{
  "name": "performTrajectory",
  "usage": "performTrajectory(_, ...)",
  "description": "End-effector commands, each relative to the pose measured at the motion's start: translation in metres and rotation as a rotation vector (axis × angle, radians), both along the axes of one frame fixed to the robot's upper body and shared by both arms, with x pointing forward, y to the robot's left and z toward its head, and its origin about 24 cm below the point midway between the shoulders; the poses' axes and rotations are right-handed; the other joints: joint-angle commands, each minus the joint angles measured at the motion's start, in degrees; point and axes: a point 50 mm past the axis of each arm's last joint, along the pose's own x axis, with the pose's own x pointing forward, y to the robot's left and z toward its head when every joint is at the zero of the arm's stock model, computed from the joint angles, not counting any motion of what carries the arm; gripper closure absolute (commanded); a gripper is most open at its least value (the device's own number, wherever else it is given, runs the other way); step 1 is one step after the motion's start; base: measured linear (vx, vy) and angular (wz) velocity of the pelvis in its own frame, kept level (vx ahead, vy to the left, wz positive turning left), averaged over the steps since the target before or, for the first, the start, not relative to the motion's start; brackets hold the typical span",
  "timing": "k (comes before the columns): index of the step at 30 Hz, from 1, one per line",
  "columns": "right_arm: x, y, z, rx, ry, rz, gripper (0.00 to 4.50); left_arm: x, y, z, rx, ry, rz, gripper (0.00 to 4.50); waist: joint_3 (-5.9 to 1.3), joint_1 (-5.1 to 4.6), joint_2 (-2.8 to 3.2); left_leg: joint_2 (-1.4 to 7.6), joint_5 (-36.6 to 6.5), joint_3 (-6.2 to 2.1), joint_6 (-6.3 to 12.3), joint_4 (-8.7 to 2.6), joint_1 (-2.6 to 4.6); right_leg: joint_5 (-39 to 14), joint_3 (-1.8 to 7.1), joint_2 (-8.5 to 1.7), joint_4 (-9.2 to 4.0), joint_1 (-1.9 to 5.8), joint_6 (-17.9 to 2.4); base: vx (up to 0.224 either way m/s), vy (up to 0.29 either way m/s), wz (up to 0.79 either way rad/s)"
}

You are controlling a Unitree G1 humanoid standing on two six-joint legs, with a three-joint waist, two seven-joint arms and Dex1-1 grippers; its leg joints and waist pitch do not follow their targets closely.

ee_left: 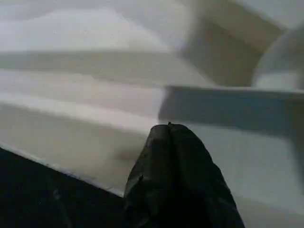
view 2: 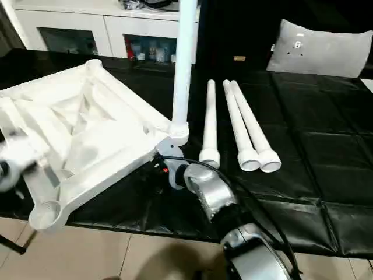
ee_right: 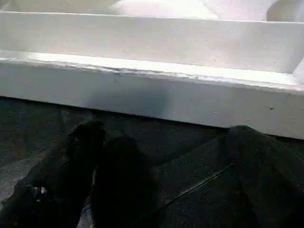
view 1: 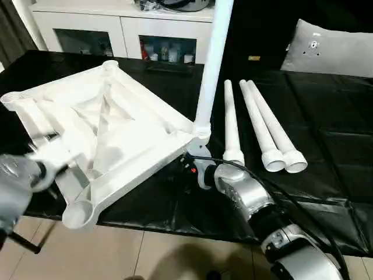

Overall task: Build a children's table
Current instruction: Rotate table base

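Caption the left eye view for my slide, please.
Upturned tabletop with one leg standing in a corner socket; three loose legs lie beside it.

Upright leg (view 1: 213,64) cut off by the top edge. Left arm (view 1: 17,181) motion-blurred, leaves frame at left; it hides part of the tabletop (view 1: 99,122) edge. Cabinet (view 1: 116,29) contents behind glass too small to identify. Right forearm (view 1: 280,233) cropped at bottom edge

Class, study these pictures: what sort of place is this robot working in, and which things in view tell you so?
Probably a room in a home, or one set up like it. A white cabinet with glass doors stands behind the work surface, a grey cushion lies at the back, and the floor is tiled. A black sheet covers the work surface.
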Motion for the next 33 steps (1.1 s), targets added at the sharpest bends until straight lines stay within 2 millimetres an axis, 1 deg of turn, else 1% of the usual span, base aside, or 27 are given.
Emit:
performTrajectory(1, 0.004, 0.002, 0.001, -0.014, -0.015, -0.017, 0.00, -0.007, -0.009, -0.002, -0.050, 0.072, -0.064, 4.43, -3.75, 0.03, 1.82, -0.73, -14.00, 1.20, 1.31, -4.83, -0.71, -19.32, 3.43, -3.09, -3.70, 4.64, -9.84, 0.000, 0.000, 0.00)
performTrajectory(2, 0.005, 0.003, 0.000, -0.014, -0.017, -0.021, 0.00, -0.008, -0.014, -0.003, -0.082, 0.086, -0.090, 4.43, -3.63, -0.09, 1.77, -0.83, -14.24, 1.23, 1.09, -4.77, -0.72, -20.11, 3.40, -3.03, -3.77, 4.67, -9.77, 0.000, 0.000, 0.00)
performTrajectory(3, 0.005, 0.004, 0.000, -0.014, -0.018, -0.021, 0.00, -0.009, -0.017, -0.003, -0.101, 0.094, -0.108, 4.43, -3.60, -0.20, 1.90, -0.80, -14.71, 1.33, 0.98, -4.72, -0.48, -20.34, 3.44, -2.96, -3.82, 4.44, -9.86, 0.000, 0.000, 0.00)
performTrajectory(4, 0.005, 0.004, 0.000, -0.014, -0.018, -0.021, 0.00, -0.009, -0.017, -0.003, -0.103, 0.095, -0.109, 4.43, -3.56, -0.28, 1.92, -0.83, -14.91, 1.35, 0.95, -4.73, -0.48, -20.38, 3.41, -2.78, -3.83, 4.48, -9.73, 0.000, 0.000, 0.00)
performTrajectory(5, 0.006, 0.005, 0.000, -0.013, -0.019, -0.021, 0.00, -0.010, -0.025, -0.002, -0.154, 0.102, -0.169, 4.43, -3.57, -0.24, 1.81, -0.80, -15.10, 1.38, 0.96, -4.74, -0.36, -20.54, 3.43, -2.80, -3.88, 4.42, -9.68, 0.000, 0.000, 0.00)
performTrajectory(6, 0.006, 0.007, 0.001, -0.011, -0.021, -0.018, 0.00, -0.012, -0.037, -0.001, -0.239, 0.112, -0.232, 4.43, -3.41, -0.26, 1.88, -0.85, -16.02, 1.40, 1.00, -4.75, -0.36, -21.81, 3.40, -2.83, -4.04, 4.37, -9.46, 0.000, 0.000, 0.00)
performTrajectory(7, 0.006, 0.009, 0.001, -0.010, -0.022, -0.016, 0.00, -0.014, -0.045, -0.001, -0.298, 0.120, -0.276, 4.43, -3.34, -0.37, 1.76, -0.75, -16.82, 1.39, 0.87, -4.86, -0.30, -22.90, 3.35, -2.79, -4.22, 4.38, -9.09, 0.000, 0.000, 0.00)
performTrajectory(8, 0.007, 0.010, 0.002, -0.008, -0.025, -0.012, 0.00, -0.016, -0.052, 0.000, -0.345, 0.132, -0.304, 4.43, -3.46, -0.22, 1.83, -0.81, -16.83, 1.36, 0.76, -4.74, -0.13, -23.18, 3.37, -2.96, -4.14, 4.39, -9.05, 0.000, 0.000, 0.00)
performTrajectory(10, 0.007, 0.013, 0.003, -0.002, -0.031, -0.004, 0.00, -0.019, -0.059, 0.000, -0.394, 0.173, -0.331, 4.43, -3.27, -0.28, 1.85, -0.70, -17.86, 1.38, 0.68, -4.86, 0.02, -23.78, 3.40, -2.86, -4.20, 4.26, -9.08, 0.000, 0.000, 0.00)
performTrajectory(11, 0.007, 0.014, 0.003, -0.001, -0.032, -0.002, 0.00, -0.019, -0.063, 0.000, -0.409, 0.179, -0.347, 4.43, -3.24, -0.33, 1.79, -0.76, -18.04, 1.40, 0.76, -4.87, -0.05, -24.10, 3.38, -2.85, -4.27, 4.34, -8.94, 0.000, 0.000, 0.00)
performTrajectory(12, 0.007, 0.015, 0.003, 0.000, -0.033, 0.000, 0.00, -0.019, -0.065, 0.000, -0.418, 0.180, -0.354, 4.43, -3.07, -0.41, 1.77, -0.79, -18.98, 1.39, 0.82, -4.95, 0.03, -25.36, 3.28, -2.74, -4.41, 4.35, -8.39, 0.000, 0.000, 0.00)
performTrajectory(13, 0.008, 0.016, 0.004, -0.002, -0.036, 0.006, 0.00, -0.019, -0.078, 0.001, -0.467, 0.178, -0.387, 4.43, -3.14, -0.61, 1.59, -0.87, -19.24, 1.40, 0.79, -4.87, 0.15, -26.86, 3.20, -2.86, -4.53, 4.44, -7.74, 0.000, 0.000, 0.00)
performTrajectory(14, 0.008, 0.016, 0.004, -0.002, -0.036, 0.006, 0.00, -0.019, -0.078, 0.001, -0.467, 0.178, -0.387, 4.43, -3.17, -0.61, 1.66, -0.89, -18.97, 1.40, 0.82, -4.82, 0.19, -27.23, 3.18, -2.88, -4.64, 4.45, -7.54, 0.000, 0.000, 0.00)
performTrajectory(17, 0.008, 0.018, 0.004, -0.004, -0.043, 0.012, 0.00, -0.019, -0.094, 0.003, -0.520, 0.172, -0.427, 4.43, -3.27, -0.80, 1.58, -0.91, -17.54, 1.44, 0.98, -4.72, 0.10, -26.73, 3.19, -2.79, -4.59, 4.48, -7.46, 0.000, 0.000, 0.00)
performTrajectory(18, 0.008, 0.019, 0.004, -0.004, -0.045, 0.015, 0.00, -0.019, -0.099, 0.004, -0.536, 0.173, -0.444, 4.43, -3.28, -0.95, 1.55, -0.94, -17.30, 1.39, 1.08, -4.75, -0.10, -26.40, 3.15, -2.73, -4.48, 4.59, -7.59, 0.000, 0.000, 0.00)
performTrajectory(19, 0.008, 0.021, 0.005, -0.002, -0.048, 0.027, 0.00, -0.018, -0.110, 0.005, -0.567, 0.172, -0.480, 4.43, -3.31, -1.11, 1.45, -0.89, -17.32, 1.45, 1.11, -4.72, 0.05, -26.27, 3.15, -2.70, -4.51, 4.52, -7.72, 0.000, 0.000, 0.00)
performTrajectory(20, 0.008, 0.021, 0.005, -0.003, -0.050, 0.028, 0.00, -0.017, -0.114, 0.005, -0.576, 0.170, -0.490, 4.43, -3.31, -1.10, 1.53, -0.96, -17.27, 1.44, 1.15, -4.66, 0.03, -26.32, 3.12, -2.66, -4.51, 4.53, -7.68, 0.000, 0.000, 0.00)
performTrajectory(23, 0.009, 0.022, 0.005, -0.006, -0.055, 0.027, 0.00, -0.014, -0.120, 0.005, -0.581, 0.155, -0.506, 4.43, -3.36, -1.37, 1.32, -1.00, -17.08, 1.39, 1.26, -4.65, -0.07, -26.64, 3.07, -2.71, -4.45, 4.62, -7.66, 0.000, 0.000, 0.00)
performTrajectory(24, 0.010, 0.022, 0.005, -0.010, -0.063, 0.022, 0.00, -0.009, -0.125, 0.004, -0.588, 0.131, -0.524, 4.43, -3.43, -1.64, 1.34, -1.06, -16.39, 1.39, 1.24, -4.58, -0.32, -26.18, 3.06, -2.74, -4.41, 4.84, -7.68, 0.000, 0.000, 0.00)
performTrajectory(26, 0.011, 0.021, 0.006, -0.009, -0.073, 0.013, 0.00, -0.006, -0.128, 0.002, -0.584, 0.102, -0.526, 4.43, -3.52, -1.77, 1.30, -1.08, -15.62, 1.40, 1.43, -4.53, -0.44, -25.40, 3.06, -2.74, -4.36, 4.92, -7.85, 0.000, 0.000, 0.00)
performTrajectory(27, 0.012, 0.021, 0.007, -0.008, -0.079, 0.006, 0.00, -0.003, -0.129, 0.001, -0.581, 0.083, -0.525, 4.43, -3.61, -1.83, 1.25, -1.20, -15.15, 1.52, 1.56, -4.39, -0.39, -25.21, 3.02, -2.65, -4.42, 4.81, -7.80, 0.000, 0.000, 0.00)
performTrajectory(28, 0.013, 0.020, 0.007, -0.006, -0.084, -0.005, 0.00, 0.000, -0.129, -0.001, -0.576, 0.058, -0.510, 4.43, -3.67, -1.95, 1.23, -1.17, -14.51, 1.49, 1.59, -4.41, -0.61, -24.56, 3.04, -2.69, -4.27, 4.95, -8.02, 0.000, 0.000, 0.00)
performTrajectory(29, 0.013, 0.020, 0.007, -0.006, -0.084, -0.005, 0.00, 0.000, -0.129, -0.001, -0.576, 0.058, -0.510, 4.43, -3.65, -2.00, 1.24, -1.16, -14.58, 1.52, 1.59, -4.40, -0.58, -24.45, 3.03, -2.60, -4.28, 4.91, -8.04, 0.000, 0.000, 0.00)
performTrajectory(30, 0.019, 0.016, 0.013, 0.005, -0.107, -0.051, 0.00, 0.013, -0.124, -0.008, -0.538, -0.026, -0.438, 4.43, -3.70, -2.15, 1.28, -1.17, -14.27, 1.53, 1.73, -4.38, -0.66, -23.83, 3.03, -2.55, -4.25, 4.93, -8.17, 0.000, 0.000, 0.00)
performTrajectory(31, 0.024, 0.012, 0.018, 0.010, -0.123, -0.078, 0.00, 0.018, -0.121, -0.011, -0.516, -0.063, -0.400, 4.43, -3.71, -2.20, 1.39, -1.28, -14.61, 1.65, 1.83, -4.25, -0.38, -24.07, 2.93, -2.35, -4.46, 4.71, -8.00, 0.000, 0.000, 0.00)
performTrajectory(32, 0.028, 0.008, 0.024, 0.016, -0.147, -0.101, 0.00, 0.022, -0.119, -0.013, -0.495, -0.093, -0.377, 4.43, -3.70, -2.22, 1.34, -1.43, -14.49, 1.71, 1.93, -4.16, -0.39, -24.25, 2.86, -2.18, -4.56, 4.69, -7.72, 0.000, 0.000, 0.00)
performTrajectory(33, 0.032, 0.005, 0.028, 0.019, -0.163, -0.116, 0.00, 0.024, -0.118, -0.014, -0.483, -0.111, -0.365, 4.43, -3.86, -2.06, 1.36, -1.38, -14.25, 1.64, 1.87, -4.18, -0.36, -24.62, 2.80, -2.35, -4.47, 4.89, -7.36, 0.000, 0.000, 0.00)
